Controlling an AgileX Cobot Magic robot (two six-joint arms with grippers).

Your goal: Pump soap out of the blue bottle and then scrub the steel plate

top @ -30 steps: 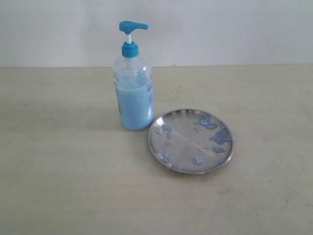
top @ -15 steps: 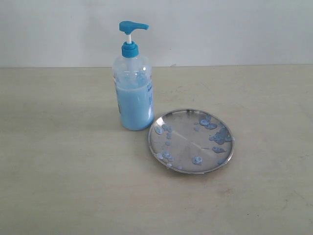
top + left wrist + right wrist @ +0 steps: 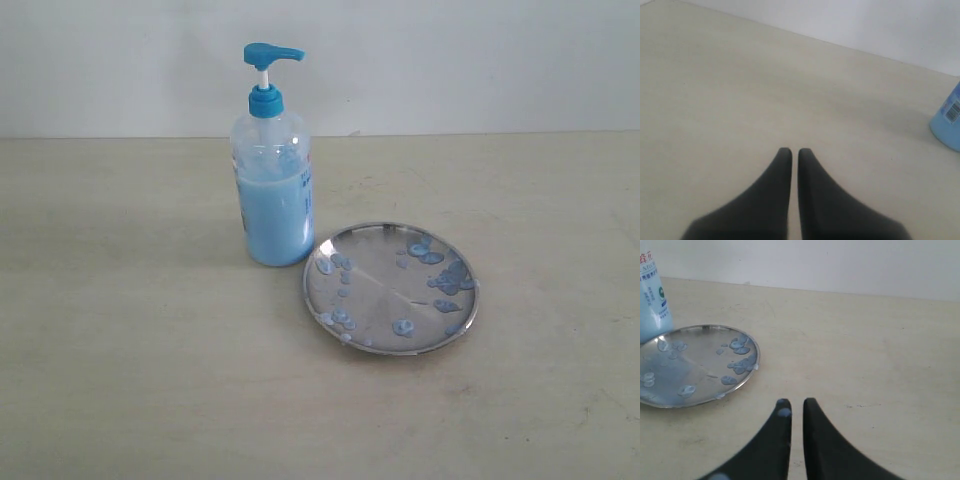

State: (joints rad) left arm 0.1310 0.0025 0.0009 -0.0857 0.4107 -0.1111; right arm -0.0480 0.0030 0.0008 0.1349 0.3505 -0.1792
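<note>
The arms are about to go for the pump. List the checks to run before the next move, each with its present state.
1. The tall clear plastic bottle with bright blue pump head stands upright beside the round shiny steel plate: ok.
2. The nozzle points to the plate's side: ok.
3. The pump is raised, with the white stem showing: ok.
4. The left gripper is free, its jaws nearly together on nothing: ok.
5. The right gripper is clean: not ok, a bluish blob sits on one finger.
6. A scrubbing tool is at hand: cannot tell, none shows in any view.
</note>
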